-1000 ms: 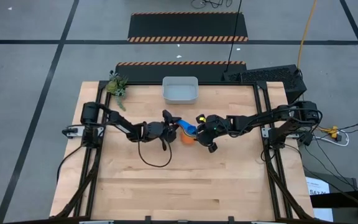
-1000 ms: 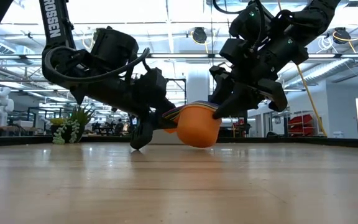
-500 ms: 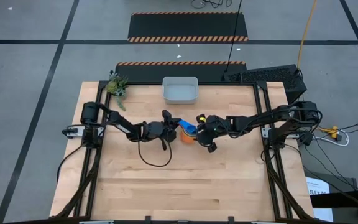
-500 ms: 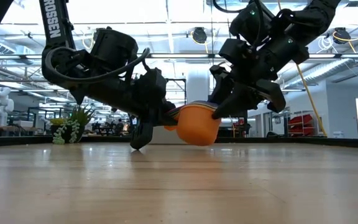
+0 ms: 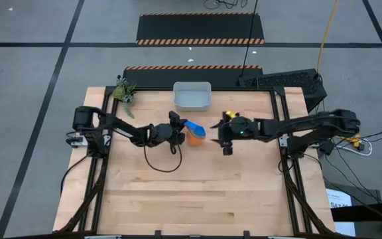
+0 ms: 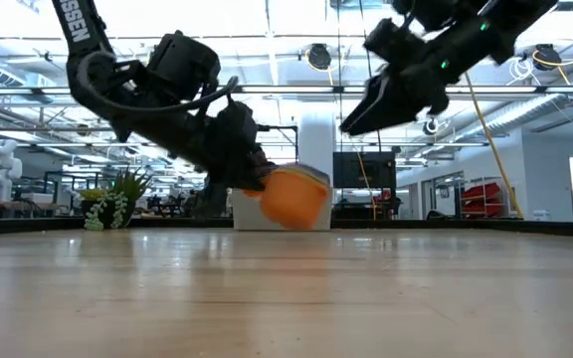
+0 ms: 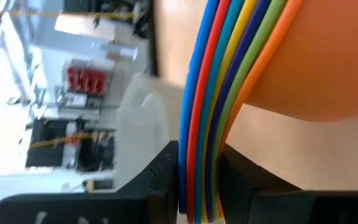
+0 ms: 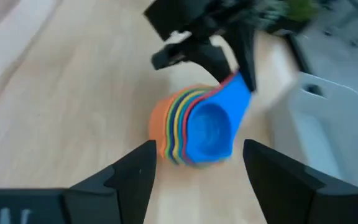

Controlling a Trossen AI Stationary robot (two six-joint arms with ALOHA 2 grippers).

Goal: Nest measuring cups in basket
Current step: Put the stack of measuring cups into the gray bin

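Two dark fingers of the left gripper pinch the bundled handles of the measuring cups, and the left wrist view shows those handles as a tight fan of blue, red, yellow, navy, green and orange stripes squeezed between the pads. Out from that grip, the nested stack hangs clear of the counter in the low view, tilted, with the orange cup outermost and the blue one innermost, its mouth facing the right gripper. That right gripper sits just beside the stack but apart from it, fingers spread wide and holding nothing, raised above the wood in the low view. Farther back, the basket stands at the counter's far edge, near the cups yet not under them. Off at the far left corner sits a small green plant, well away from the action.
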